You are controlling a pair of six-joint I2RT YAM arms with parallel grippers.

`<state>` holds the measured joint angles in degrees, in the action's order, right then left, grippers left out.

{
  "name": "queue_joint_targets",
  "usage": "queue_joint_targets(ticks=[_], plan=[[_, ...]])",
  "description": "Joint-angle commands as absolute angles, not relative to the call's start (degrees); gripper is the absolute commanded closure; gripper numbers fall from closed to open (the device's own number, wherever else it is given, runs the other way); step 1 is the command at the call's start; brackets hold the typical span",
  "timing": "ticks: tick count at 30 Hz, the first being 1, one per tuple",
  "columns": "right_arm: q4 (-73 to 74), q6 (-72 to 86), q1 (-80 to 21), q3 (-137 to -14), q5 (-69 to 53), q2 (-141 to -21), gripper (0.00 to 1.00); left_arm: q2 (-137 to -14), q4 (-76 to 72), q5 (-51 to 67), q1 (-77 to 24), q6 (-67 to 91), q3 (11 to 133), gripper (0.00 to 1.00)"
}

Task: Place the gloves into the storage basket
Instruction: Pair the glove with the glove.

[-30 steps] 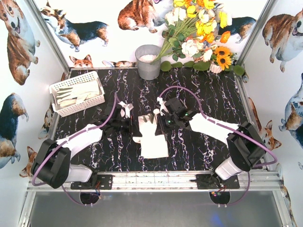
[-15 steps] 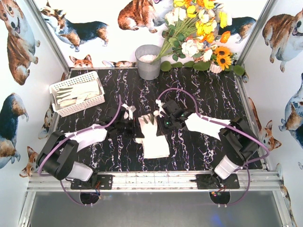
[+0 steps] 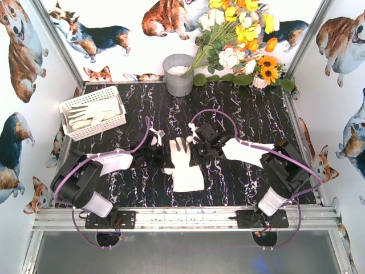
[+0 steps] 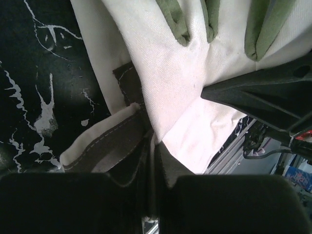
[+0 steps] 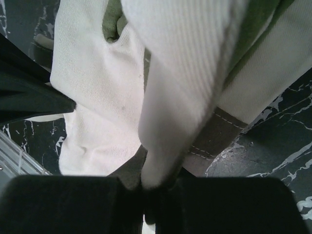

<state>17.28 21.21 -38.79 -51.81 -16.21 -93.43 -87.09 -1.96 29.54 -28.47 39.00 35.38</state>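
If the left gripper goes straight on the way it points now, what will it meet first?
The glove: the left gripper is shut on its edge, so it would push into that fabric. Just beyond, the right gripper seems to stand in line, though depth is unclear.

Two robot arms rise from black base plates (image 3: 111, 218) bolted to a silver metal rail (image 3: 182, 212). The left arm (image 3: 111, 164) and right arm (image 3: 242, 149) match: bulky black joints nearest the rail, smooth white shells beyond them, and a thin purple cable (image 3: 219, 112) looping alongside. Farthest from the rail sit the black left tool (image 3: 161, 155) and right tool (image 3: 195, 147).
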Motion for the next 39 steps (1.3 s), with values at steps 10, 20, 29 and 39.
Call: queue_joint_targets(ticks=[10,20,29,39], plan=[[18.7,22.2,-37.9,-49.9,-12.2,-95.7,1.0,-88.0,1.9,24.5,-27.7,37.5,35.2,0.87],[20.1,22.9,-37.9,-51.1,-13.0,-93.6,1.0,-82.3,5.7,22.5,-27.7,37.6,34.1,1.0],[23.6,22.5,-37.9,-53.5,-12.9,-90.1,1.0,-77.4,11.2,18.8,-27.1,36.0,33.9,1.0],[22.5,22.5,-37.9,-53.7,-13.4,-92.6,1.0,-78.2,12.6,17.4,-26.1,35.8,33.0,1.0]])
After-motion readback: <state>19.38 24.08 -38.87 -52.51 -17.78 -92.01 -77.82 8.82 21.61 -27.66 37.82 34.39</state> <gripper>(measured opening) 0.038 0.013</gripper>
